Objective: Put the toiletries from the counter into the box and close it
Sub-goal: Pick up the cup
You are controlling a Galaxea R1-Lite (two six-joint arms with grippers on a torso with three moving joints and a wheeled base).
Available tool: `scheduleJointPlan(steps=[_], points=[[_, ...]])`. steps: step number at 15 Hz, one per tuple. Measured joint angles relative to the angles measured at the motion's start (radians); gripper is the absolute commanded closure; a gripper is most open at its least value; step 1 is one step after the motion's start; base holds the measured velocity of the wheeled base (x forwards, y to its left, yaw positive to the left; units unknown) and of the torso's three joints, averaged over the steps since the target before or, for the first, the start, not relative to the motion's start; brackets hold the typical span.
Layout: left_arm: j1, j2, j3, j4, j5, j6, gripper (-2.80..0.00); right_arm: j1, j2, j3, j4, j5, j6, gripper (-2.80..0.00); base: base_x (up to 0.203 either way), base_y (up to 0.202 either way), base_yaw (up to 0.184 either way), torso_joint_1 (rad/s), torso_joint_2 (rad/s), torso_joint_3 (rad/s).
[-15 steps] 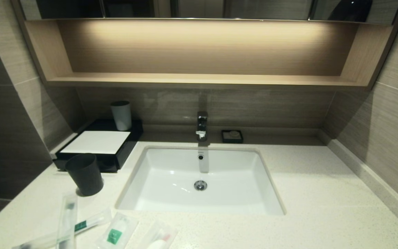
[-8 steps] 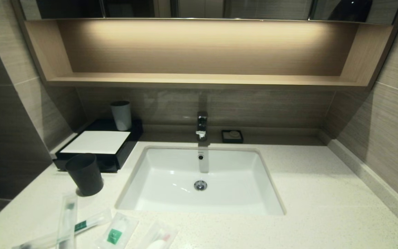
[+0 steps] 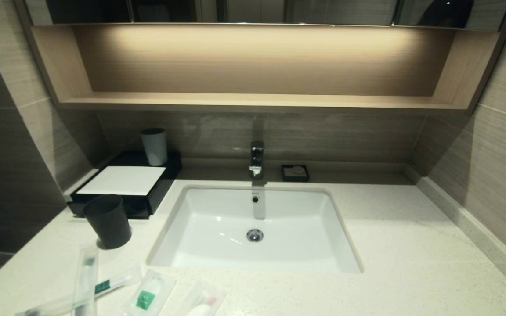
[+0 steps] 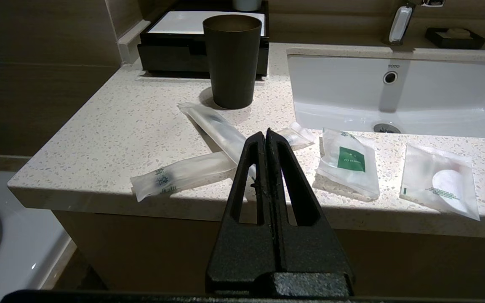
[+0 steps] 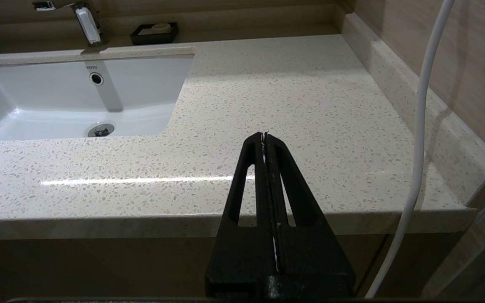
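Toiletries (image 4: 347, 162) lie at the near left edge of the counter (image 3: 411, 245), loose and none of them held — two crossed toothbrush packs (image 4: 209, 147), then a flat sachet with green label (image 3: 146, 296), then a packet with pink-red mark (image 3: 202, 303) nearest the sink front. Left gripper (image 4: 266, 134): off the counter's front edge, before the toothbrush packs, fingers pressed together on nothing. Right gripper (image 5: 263, 135): off the front edge at the bare right stretch of the counter, fingers likewise together. Black tumbler (image 3: 108, 220): upright behind the packs. White sink (image 3: 255, 228): set into the counter's middle. Box (image 3: 123, 182): far left behind the black tumbler, drawer looking pushed in — white tumbler (image 3: 154, 146) standing on its rear. Faucet (image 3: 257, 159) and small black square dish (image 3: 295, 172): at the back wall.
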Motion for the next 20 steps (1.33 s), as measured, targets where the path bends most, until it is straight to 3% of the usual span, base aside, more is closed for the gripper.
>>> scheduleJointPlan(steps=[5,11,14,17,20], points=[[0.0,0.0,-0.031,0.064,0.01,-0.019,0.0,0.0,0.0,0.0,0.0,0.0,0.0,0.0,0.0,0.0,0.0,0.0,0.0,0.0],[0.0,0.069,-0.442,0.306,0.038,0.011,0.0,0.0,0.0,0.0,0.0,0.0,0.0,0.0,0.0,0.0,0.0,0.0,0.0,0.0],[0.002,0.335,-0.511,0.151,0.111,-0.023,0.0,0.0,0.0,0.0,0.0,0.0,0.0,0.0,0.0,0.0,0.0,0.0,0.0,0.0],[0.015,0.682,-0.518,-0.104,0.183,-0.064,0.0,0.0,0.0,0.0,0.0,0.0,0.0,0.0,0.0,0.0,0.0,0.0,0.0,0.0],[0.058,1.04,-0.511,-0.378,0.213,-0.078,0.0,0.0,0.0,0.0,0.001,0.0,0.0,0.0,0.0,0.0,0.0,0.0,0.0,0.0]])
